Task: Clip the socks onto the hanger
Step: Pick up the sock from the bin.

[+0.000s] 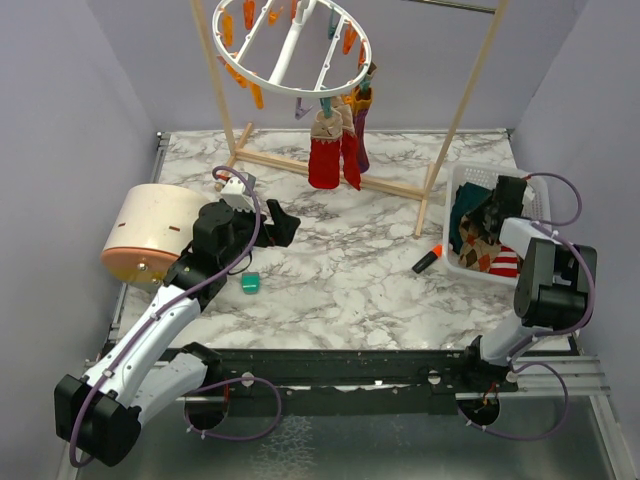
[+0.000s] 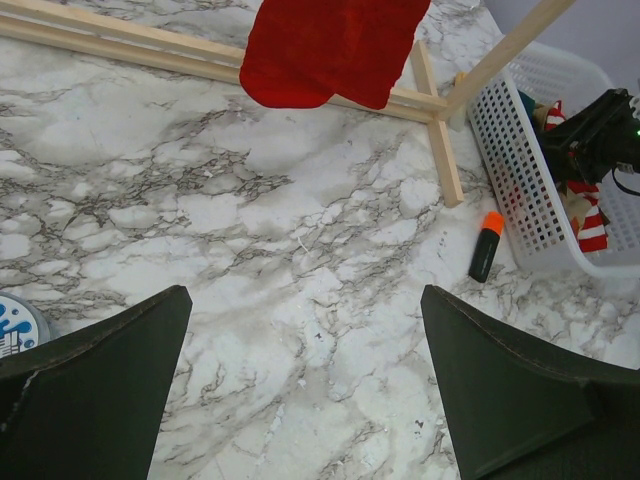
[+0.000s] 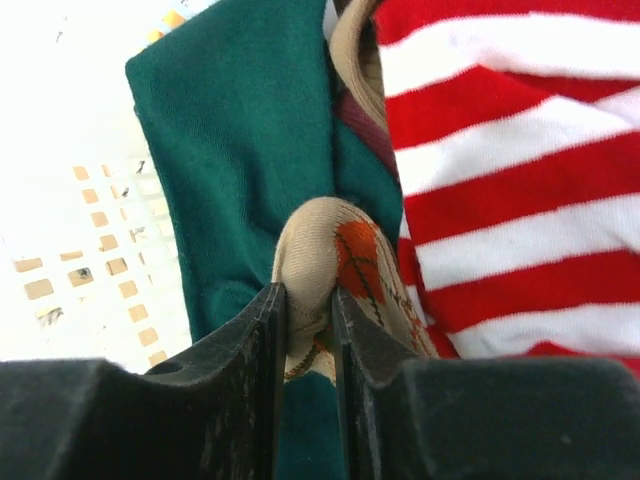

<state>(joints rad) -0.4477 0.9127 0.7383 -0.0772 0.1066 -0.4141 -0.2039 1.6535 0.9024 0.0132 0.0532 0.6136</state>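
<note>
The white round hanger (image 1: 290,45) hangs from the wooden rack, with orange and teal clips. Two red socks with tan cuffs (image 1: 325,160) and a purple sock (image 1: 361,130) dangle from it; a red sock (image 2: 330,50) shows at the top of the left wrist view. My right gripper (image 3: 310,300) is down in the white basket (image 1: 465,185), shut on a fold of a tan sock with a brown-orange pattern (image 3: 330,250). That sock lies between a dark teal sock (image 3: 240,150) and a red-white striped sock (image 3: 520,150). My left gripper (image 2: 305,330) hovers open over bare marble, holding nothing.
The rack's wooden base bar (image 1: 340,175) and slanted post (image 1: 455,120) stand behind the middle. A black marker with an orange cap (image 1: 427,260) lies left of the basket. A small teal block (image 1: 250,283) lies by the left arm. A cream round container (image 1: 150,235) sits at the left.
</note>
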